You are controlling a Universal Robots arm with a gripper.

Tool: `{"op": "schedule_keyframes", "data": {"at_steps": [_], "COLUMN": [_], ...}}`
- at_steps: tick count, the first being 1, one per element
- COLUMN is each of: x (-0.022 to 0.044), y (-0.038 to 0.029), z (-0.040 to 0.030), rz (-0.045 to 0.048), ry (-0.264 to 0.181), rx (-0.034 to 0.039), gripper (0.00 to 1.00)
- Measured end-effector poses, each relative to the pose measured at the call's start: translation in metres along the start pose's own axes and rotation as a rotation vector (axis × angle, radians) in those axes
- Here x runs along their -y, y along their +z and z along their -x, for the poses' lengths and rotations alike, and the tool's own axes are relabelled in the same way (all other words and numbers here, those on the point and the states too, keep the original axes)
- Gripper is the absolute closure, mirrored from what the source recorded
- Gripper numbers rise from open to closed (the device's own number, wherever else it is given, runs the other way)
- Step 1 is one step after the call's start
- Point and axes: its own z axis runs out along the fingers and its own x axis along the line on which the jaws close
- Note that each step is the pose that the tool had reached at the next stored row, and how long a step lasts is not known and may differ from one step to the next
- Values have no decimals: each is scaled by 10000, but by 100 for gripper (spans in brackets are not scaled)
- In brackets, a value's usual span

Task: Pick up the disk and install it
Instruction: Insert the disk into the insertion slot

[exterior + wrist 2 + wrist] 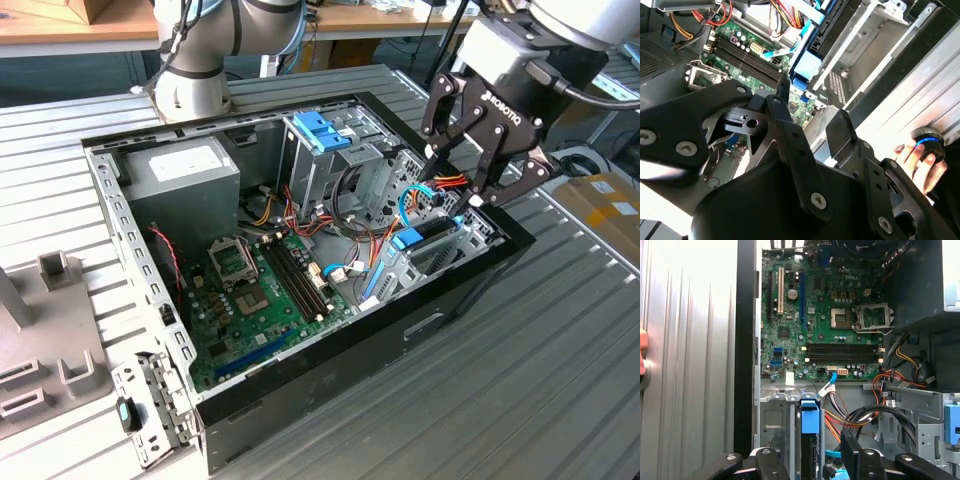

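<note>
The disk [428, 238] stands on edge in the metal bay at the open computer case's side on the exterior view's right. It is a dark slab with blue carrier rails. In the first wrist view the disk [810, 440] shows edge-on with its blue tab towards the motherboard. My gripper [458, 190] hangs just above it, open. In the first wrist view the gripper [815, 460] has a finger on either side of the disk, with gaps showing on both sides. The second wrist view looks past the gripper [812, 112] at the disk's blue end [805, 67].
Inside the case [480, 275] lie the motherboard [260, 290], a grey power-supply box [185, 170], a drive cage with a blue latch [320, 130] and loose coloured cables [380, 235]. A grey fixture [40, 340] sits on the exterior view's left. A person's hand [920, 160] rests on a blue-ringed knob outside the case.
</note>
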Motion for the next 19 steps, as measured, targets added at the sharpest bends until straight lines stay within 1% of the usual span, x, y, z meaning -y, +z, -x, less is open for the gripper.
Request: {"op": "schedule_keyframes", "data": {"at_steps": [3, 4, 5, 6, 7, 8, 9, 10, 13, 16, 19], "x": [-4, -5, -4, -1, 4, 11, 18, 35, 81, 154, 201], "y": [-77, -80, -77, -74, -72, -71, -69, -66, -62, -58, -57], "z": [25, 26, 27, 26, 26, 26, 26, 25, 24, 21, 21], "rz": [-1, -2, 1, 5, 12, 20, 27, 44, 92, 167, 214], "ry": [0, -2, -7, -8, -11, -16, -20, -27, -41, -48, -52], "rx": [4, 32, 69, 83, 90, 97, 101, 104, 104, 106, 106], "gripper": [44, 58, 64, 70, 70, 76, 76, 88, 90, 90, 90]}}
